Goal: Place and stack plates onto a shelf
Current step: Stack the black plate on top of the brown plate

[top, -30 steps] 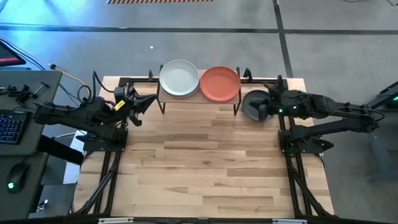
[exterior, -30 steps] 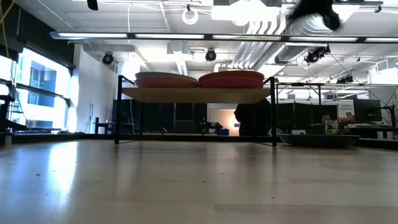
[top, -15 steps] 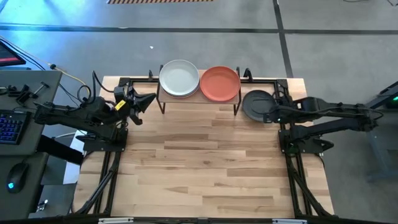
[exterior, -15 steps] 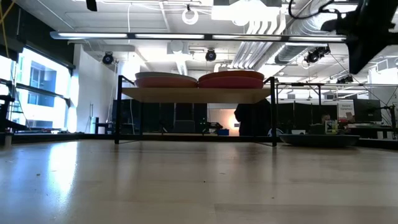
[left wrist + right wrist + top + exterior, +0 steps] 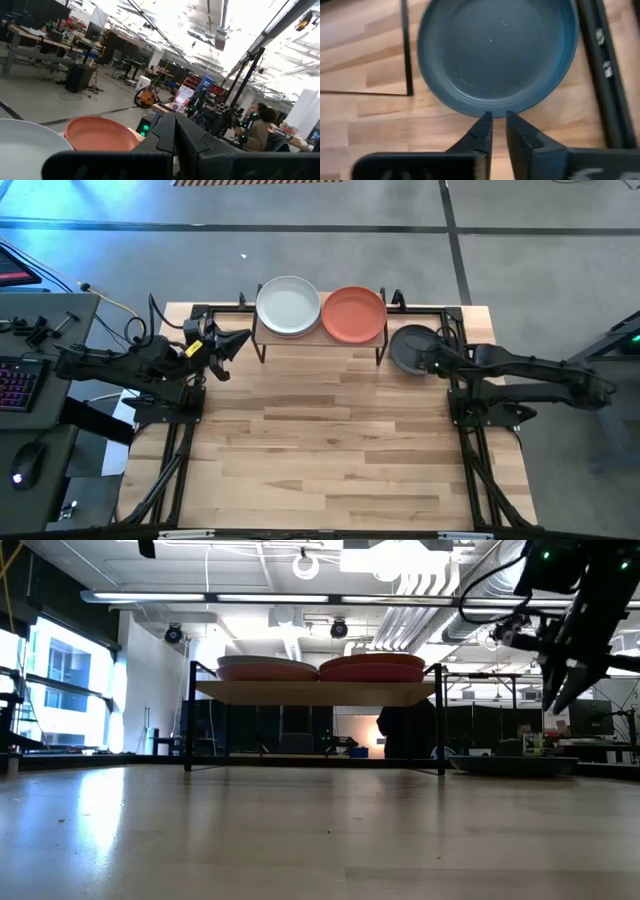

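Left gripper [image 5: 243, 340] waits clenched and empty beside the shelf [image 5: 262, 340], clear of the work. On the shelf, the pale grey-white plate [image 5: 289, 306] and terracotta plate [image 5: 354, 314] top two stacks side by side. The dark grey plate [image 5: 408, 347] lies on the table just right of it; the right gripper [image 5: 424, 363], fingers now slightly parted and empty, has dropped to its near rim, probably to pick it up.
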You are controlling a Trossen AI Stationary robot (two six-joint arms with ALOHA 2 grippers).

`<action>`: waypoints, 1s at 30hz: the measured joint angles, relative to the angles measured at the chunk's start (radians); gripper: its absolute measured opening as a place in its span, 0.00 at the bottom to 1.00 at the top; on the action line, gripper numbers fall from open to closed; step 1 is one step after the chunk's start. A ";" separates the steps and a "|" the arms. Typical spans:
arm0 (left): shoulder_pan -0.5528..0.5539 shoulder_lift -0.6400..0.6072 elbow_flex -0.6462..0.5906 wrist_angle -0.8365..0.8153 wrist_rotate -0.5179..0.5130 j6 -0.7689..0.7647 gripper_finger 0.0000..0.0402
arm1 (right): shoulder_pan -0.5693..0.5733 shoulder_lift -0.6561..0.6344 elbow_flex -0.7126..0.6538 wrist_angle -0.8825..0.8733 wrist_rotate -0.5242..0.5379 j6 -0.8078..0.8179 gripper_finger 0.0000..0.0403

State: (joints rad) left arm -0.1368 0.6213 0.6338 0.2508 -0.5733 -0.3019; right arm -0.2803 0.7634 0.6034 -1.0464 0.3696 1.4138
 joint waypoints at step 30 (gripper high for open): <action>0.000 0.000 0.000 0.000 -0.008 0.034 0.00 | -0.132 0.073 -0.239 0.207 0.035 0.587 0.39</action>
State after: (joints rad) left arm -0.1368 0.6213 0.6338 0.2504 -0.5812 -0.2675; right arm -0.4126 0.8367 0.3649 -0.8393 0.4050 2.0008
